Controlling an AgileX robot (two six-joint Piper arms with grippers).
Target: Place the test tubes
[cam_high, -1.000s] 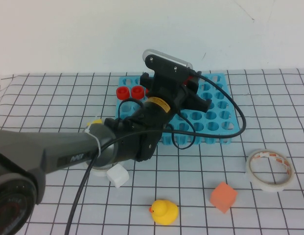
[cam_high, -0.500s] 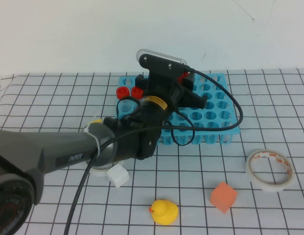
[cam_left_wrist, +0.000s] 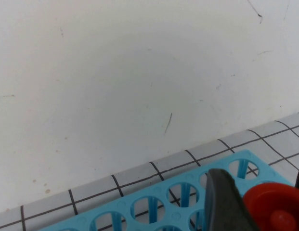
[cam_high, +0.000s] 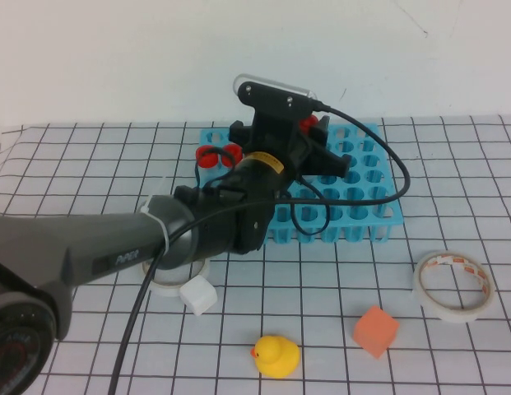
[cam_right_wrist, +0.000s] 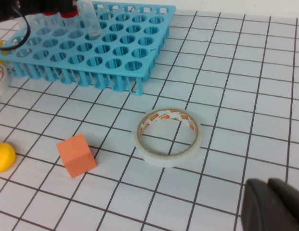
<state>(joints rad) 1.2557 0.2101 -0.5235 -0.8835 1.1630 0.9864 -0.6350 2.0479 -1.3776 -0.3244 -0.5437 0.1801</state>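
Observation:
A blue test tube rack stands at the back of the gridded table, with two red-capped tubes seated at its left end. My left gripper hovers over the rack's far middle rows, shut on a red-capped test tube held upright. The tube's clear body hangs with its tip just above the rack's holes. One dark finger presses beside the cap. My right gripper is shut and empty, off to the right, out of the high view.
A tape roll lies at the right, an orange cube and a yellow duck near the front. A white cube and another white roll sit under the left arm. A white wall rises behind the rack.
The left gripper with its tube has shifted slightly left and toward the rack's far side. The right gripper has not changed.

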